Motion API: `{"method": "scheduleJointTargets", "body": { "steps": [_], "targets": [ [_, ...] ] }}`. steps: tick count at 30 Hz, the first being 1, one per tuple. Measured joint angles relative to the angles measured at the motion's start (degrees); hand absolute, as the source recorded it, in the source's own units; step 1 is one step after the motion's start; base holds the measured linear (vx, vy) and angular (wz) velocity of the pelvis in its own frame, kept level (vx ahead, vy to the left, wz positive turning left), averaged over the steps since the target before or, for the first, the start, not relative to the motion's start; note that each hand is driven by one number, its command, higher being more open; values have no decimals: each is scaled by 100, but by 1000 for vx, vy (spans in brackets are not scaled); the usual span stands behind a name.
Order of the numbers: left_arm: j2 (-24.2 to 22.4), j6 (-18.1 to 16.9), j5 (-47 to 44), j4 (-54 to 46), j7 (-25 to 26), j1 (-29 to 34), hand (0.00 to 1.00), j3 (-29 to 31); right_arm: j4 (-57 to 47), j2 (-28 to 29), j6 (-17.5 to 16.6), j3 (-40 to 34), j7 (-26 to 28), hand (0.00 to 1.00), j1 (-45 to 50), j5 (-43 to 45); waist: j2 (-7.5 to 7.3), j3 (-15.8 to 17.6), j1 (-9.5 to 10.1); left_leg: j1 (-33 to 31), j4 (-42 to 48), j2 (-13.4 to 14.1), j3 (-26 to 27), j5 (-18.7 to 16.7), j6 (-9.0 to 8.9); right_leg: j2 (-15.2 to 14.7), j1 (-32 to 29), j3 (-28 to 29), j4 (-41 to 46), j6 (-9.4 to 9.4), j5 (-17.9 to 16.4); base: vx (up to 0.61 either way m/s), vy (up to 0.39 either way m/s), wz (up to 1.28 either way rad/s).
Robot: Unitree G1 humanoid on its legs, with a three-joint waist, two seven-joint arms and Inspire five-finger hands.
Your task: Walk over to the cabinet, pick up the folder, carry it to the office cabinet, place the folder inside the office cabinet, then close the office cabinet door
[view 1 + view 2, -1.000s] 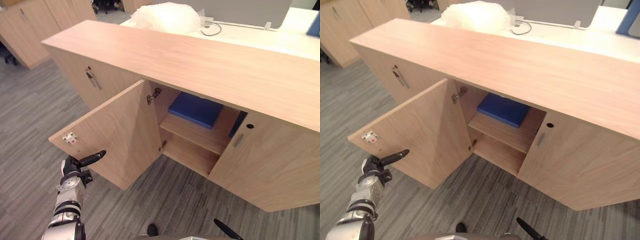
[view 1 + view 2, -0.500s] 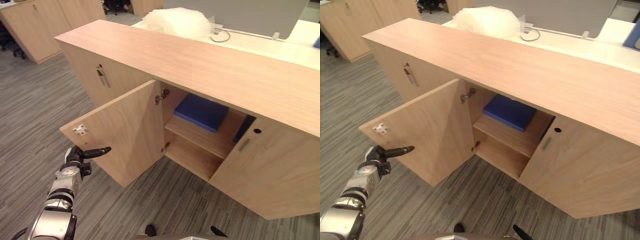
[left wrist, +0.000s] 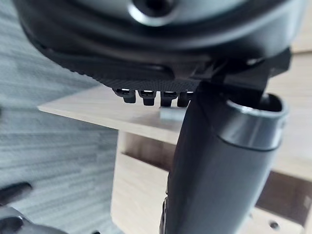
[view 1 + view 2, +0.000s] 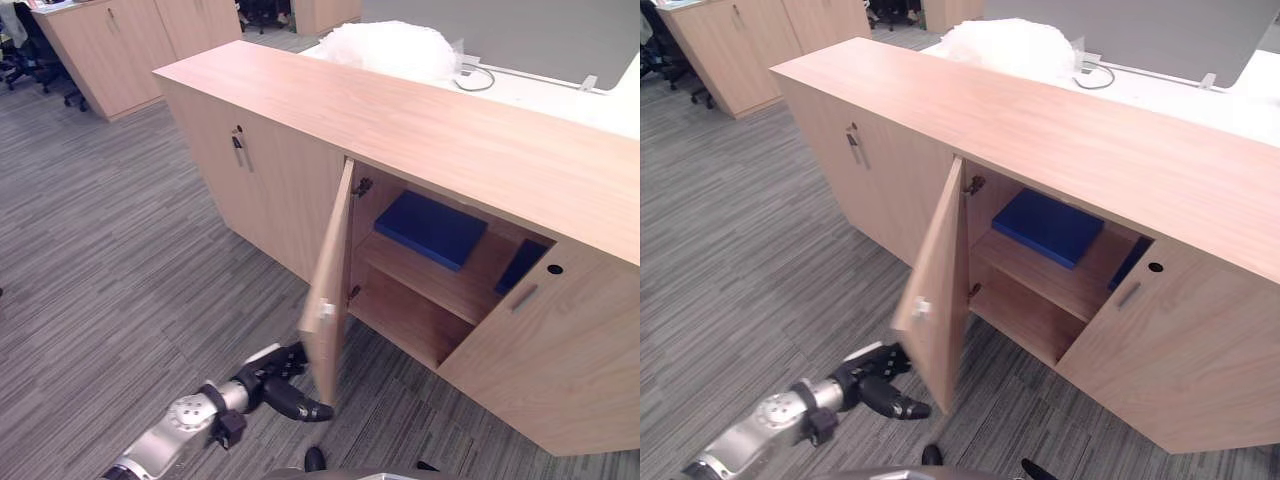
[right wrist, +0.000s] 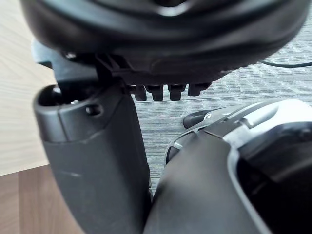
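folder [image 4: 432, 228] inside office cabinet [image 4: 450, 130], door [image 4: 938, 290] now swung further shut, straight-fingered left robot hand [image 4: 268, 378] beside it

Inside the cabinet [image 4: 300, 190], a wooden shelf [image 4: 425, 283] carries a blue folder [image 4: 432, 228] lying flat. The cabinet stands on grey carpet floor [image 4: 120, 230]. Behind, a white tabletop [image 4: 545, 88] bears crumpled plastic [image 4: 390, 48] and a cable [image 4: 478, 78].

A flat blue folder [image 4: 432, 228] lies on the upper shelf [image 4: 440, 288] inside the light-wood office cabinet [image 4: 430, 135], right of frame centre, whose door [image 4: 330, 270] stands half open, edge-on at centre.
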Motion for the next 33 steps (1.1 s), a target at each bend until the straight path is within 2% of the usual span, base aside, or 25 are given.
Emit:
{"method": "scheduleJointTargets", "body": {
  "steps": [3,8,14,17,20,21,22,23,24,26,27,28,29,30,31,33],
  "targets": [
    [-74,-265,-108,-311,-29,-42,100,5,2,-3,0,95,5,100,3,-1,-40,-58,-127,23,0,6,-2,19,31,21,33,1,-35,-1,-1,0,0,0],
    [-371,-341,-202,-360,26,-64,100,47,2,-49,-1,128,8,100,1,-5,29,-112,-145,29,-1,14,-37,8,16,52,85,-47,-94,-8,-7,12,-14,3],
    [-1065,-342,-201,-74,152,-55,100,49,3,-39,-13,150,4,100,-48,-4,-20,-108,-190,67,-2,46,-132,-7,-9,105,197,-144,-135,-70,-45,12,-27,8],
    [-1512,-341,-199,459,246,-22,100,144,-8,-7,-54,192,-10,100,-56,2,-70,-101,-223,100,-3,86,-48,-31,-46,136,203,-82,-163,-73,-46,-11,-14,-14],
    [-2157,-342,-73,1322,472,139,100,644,-22,39,-58,291,-44,100,-43,12,-173,-124,-226,21,292,194,180,-237,-103,187,138,162,-169,-72,-47,-8,-19,-39],
    [-2375,-332,-35,1709,624,145,100,911,-65,85,-83,320,-54,100,-45,25,-248,-87,-238,-339,1079,355,251,-636,-141,221,85,246,-133,-73,-42,-15,-41,-33],
    [-2457,-320,-36,1869,698,157,100,1028,-78,89,-101,340,-57,100,-43,43,-250,-78,-236,-558,1571,490,282,-875,-147,256,66,298,-111,-75,-42,-7,-76,-43],
    [-2553,-273,-38,2113,833,180,100,1224,-92,81,-108,345,-70,100,-38,99,-219,-25,-231,-887,2491,815,314,-1295,-168,430,71,420,-104,-87,-49,10,-59,-54],
    [-2624,-229,-37,2368,918,184,100,1440,-126,85,-118,350,-116,100,-25,208,-198,37,-210,-1143,3281,1104,295,-1497,-115,586,108,567,-92,-130,-61,8,-66,-58],
    [-2773,-214,21,2743,1047,192,100,1884,-200,116,-142,350,-157,100,0,237,-180,97,-163,-1380,3965,1278,92,-1507,-130,689,95,852,-69,-173,-40,-4,-3,-68],
    [-2855,-216,74,2903,1110,189,100,2083,-226,122,-158,348,-165,100,17,237,-178,118,-155,-1441,4128,1251,-182,-1504,-137,705,81,981,-62,-185,-31,-17,45,-73],
    [-2917,-228,163,3078,1163,180,100,2212,-233,138,-161,348,-173,100,43,236,-163,127,-139,-1461,4027,1142,-538,-1630,-285,697,42,1100,-24,-188,-20,-33,94,-72],
    [-2990,-230,265,3214,1208,180,100,2323,-231,103,-152,327,-182,100,61,235,-99,113,-110,-1365,3691,986,-1026,-1712,-442,704,-90,1273,48,-176,-13,-29,143,-89],
    [-3015,-246,311,3394,1225,177,100,2439,-228,80,-123,223,-179,100,54,234,-1,92,-77,-1086,3131,858,-1541,-1760,-517,732,-276,1502,103,-137,11,-6,133,-89],
    [-3028,-264,359,3603,1225,125,100,2629,-231,78,-113,162,-184,100,24,233,-16,94,-81,-950,2787,778,-1623,-1711,-543,695,-365,1632,104,-89,42,8,138,-84],
    [-3153,-308,537,4102,1327,53,100,3224,-296,179,-83,130,-181,100,64,230,-150,53,-71,-848,2550,756,-1241,-1633,-491,576,-527,1913,123,-32,116,4,127,-73]
  ]
}}
